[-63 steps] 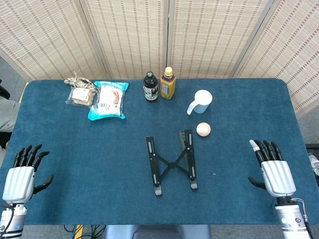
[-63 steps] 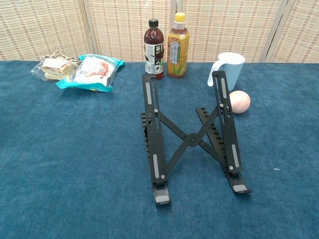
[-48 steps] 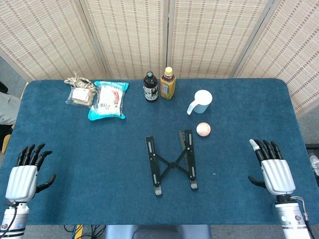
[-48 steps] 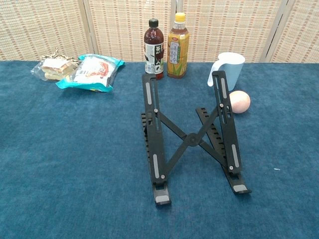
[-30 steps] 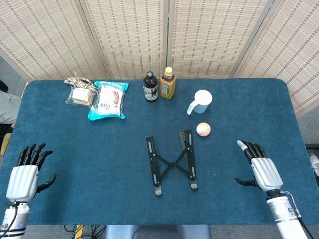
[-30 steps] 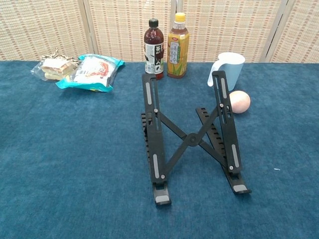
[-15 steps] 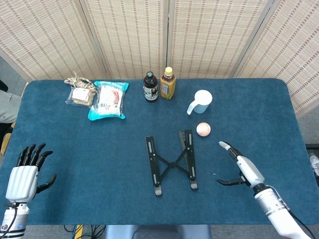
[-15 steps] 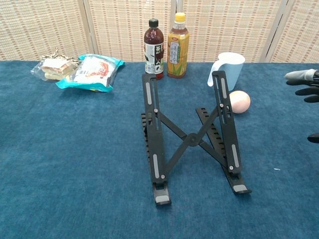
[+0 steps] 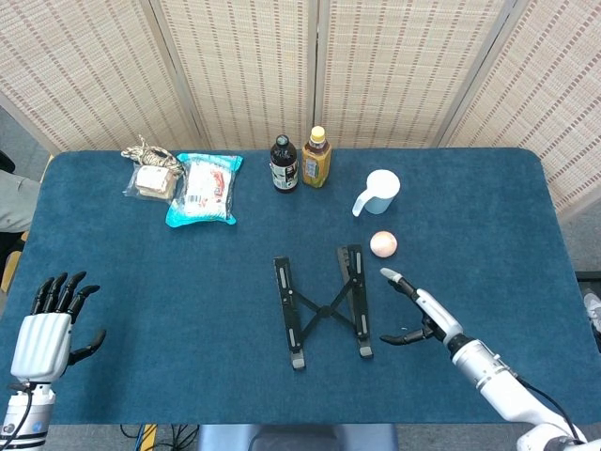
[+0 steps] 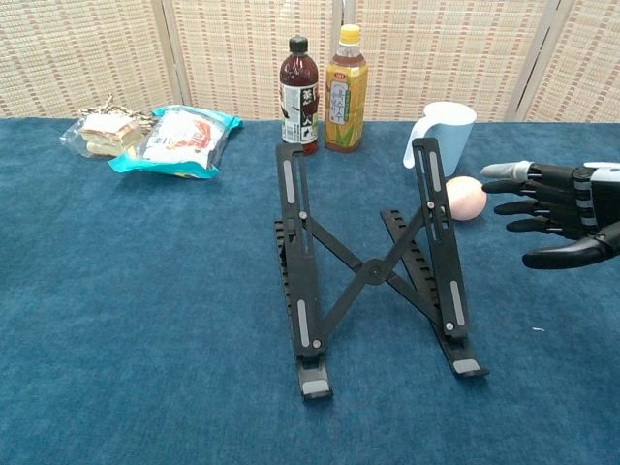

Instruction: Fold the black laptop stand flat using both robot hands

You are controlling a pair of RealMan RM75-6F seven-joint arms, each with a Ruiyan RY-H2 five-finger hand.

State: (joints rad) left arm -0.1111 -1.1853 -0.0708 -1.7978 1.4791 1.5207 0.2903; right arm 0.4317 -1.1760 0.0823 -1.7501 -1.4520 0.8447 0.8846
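The black laptop stand (image 9: 322, 307) (image 10: 368, 266) stands unfolded at the table's middle, its two rails raised at the back and joined by a crossed brace. My right hand (image 9: 420, 308) (image 10: 557, 213) hovers just right of the stand's right rail, fingers spread toward it, holding nothing and not touching. At the table's front left corner my left hand (image 9: 45, 331) hovers palm down with fingers apart, empty, and only the head view shows it.
Behind the stand are a dark bottle (image 9: 284, 164), a yellow tea bottle (image 9: 316, 158), a pale blue cup (image 9: 378, 192) and a peach ball (image 9: 383, 244) close to my right hand. Snack packets (image 9: 204, 189) lie at the back left.
My right hand has swung from the table's right edge leftward to beside the stand's right rail, turning edge-on. The left hand and the stand have stayed put.
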